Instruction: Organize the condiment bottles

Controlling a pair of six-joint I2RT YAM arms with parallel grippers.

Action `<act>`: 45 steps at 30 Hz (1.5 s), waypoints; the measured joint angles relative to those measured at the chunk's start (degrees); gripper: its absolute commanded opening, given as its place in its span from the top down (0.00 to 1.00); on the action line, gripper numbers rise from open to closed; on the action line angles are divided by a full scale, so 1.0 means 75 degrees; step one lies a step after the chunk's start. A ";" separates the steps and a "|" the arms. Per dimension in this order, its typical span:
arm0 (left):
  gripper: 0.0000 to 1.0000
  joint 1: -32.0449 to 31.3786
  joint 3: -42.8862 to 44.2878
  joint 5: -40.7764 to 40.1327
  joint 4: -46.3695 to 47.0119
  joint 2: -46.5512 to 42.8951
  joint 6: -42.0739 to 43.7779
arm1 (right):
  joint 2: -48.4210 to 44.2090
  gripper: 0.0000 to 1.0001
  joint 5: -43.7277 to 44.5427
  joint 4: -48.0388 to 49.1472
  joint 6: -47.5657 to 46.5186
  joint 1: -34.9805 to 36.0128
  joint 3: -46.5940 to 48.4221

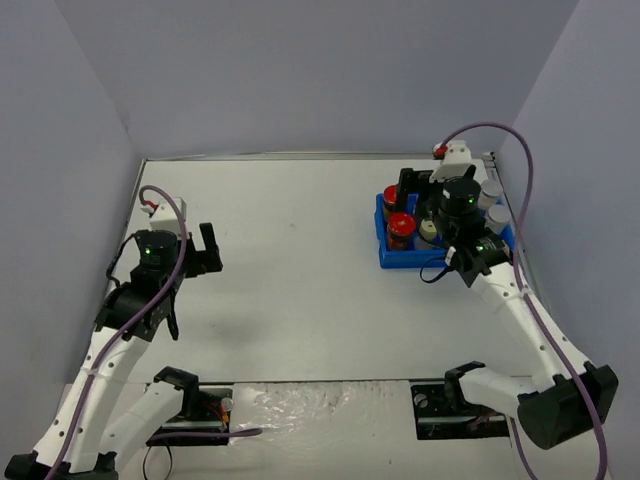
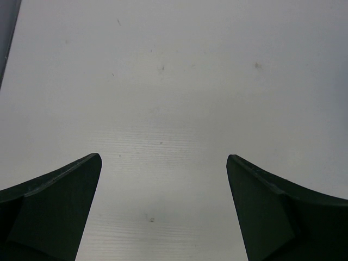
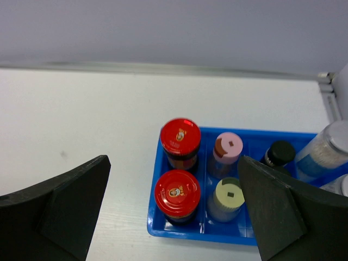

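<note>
- at the far right of the table [image 1: 300, 250], the right fingers [image 3: 272, 206] hang spread wide over the blue tray [image 3: 179, 231], gripping nothing; in the right wrist view the jars sit below and between the two tips, none touched.
- two red-lidded jars [image 3: 180, 138] stand one behind the other in the tray's left compartment.
- past a divider, the pink-capped jar [image 3: 228, 148] stands behind the cream jar [image 3: 228, 196].
- further right a black-capped jar [image 3: 280, 153] shows, its lower part hidden by one finger; a silver-lidded jar [image 3: 326, 149] with a blue label stands at the tray's right end.
- the top view shows two silver lids at that end, while the arm covers the tray's middle; the wrist view shows neither of them whole.
- well apart on the left, the left fingers [image 2: 60, 206] are released and wide, over the table's white surface in the left wrist view.
</note>
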 measured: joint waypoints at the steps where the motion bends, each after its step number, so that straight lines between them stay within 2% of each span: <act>1: 0.03 0.0000 0.0268 -0.0015 -0.0084 -0.0038 0.0009 | -0.0282 0.00 0.0033 -0.0138 -0.0005 -0.0001 0.0179; 5: 0.03 0.0000 0.1226 -0.0130 -0.0554 -0.0234 0.0042 | -0.1499 0.00 0.0414 -0.0709 -0.0036 0.0001 0.0554; 8: 0.03 0.0000 0.1520 -0.0208 -0.0733 -0.0503 0.0041 | -0.2455 0.00 0.0827 -0.1297 -0.0086 0.0001 0.0562; 16: 0.03 0.0000 0.1337 -0.0512 -0.1504 -0.1451 0.0047 | -0.4959 0.00 0.1326 -0.2484 -0.0179 0.0001 0.0288; 20: 0.03 0.0000 0.1198 -0.0668 -0.1901 -0.1722 0.0043 | -0.5795 0.00 0.1354 -0.3060 -0.0216 0.0001 0.0099; 35: 0.03 0.0000 0.1181 -0.1048 -0.2929 -0.2679 -0.0457 | -0.7092 0.00 0.1479 -0.4259 -0.0038 0.0001 -0.0458; 45: 0.03 0.0000 0.1042 -0.1182 -0.3021 -0.2730 -0.0615 | -0.7125 0.00 0.1493 -0.4333 0.0033 0.0001 -0.0476</act>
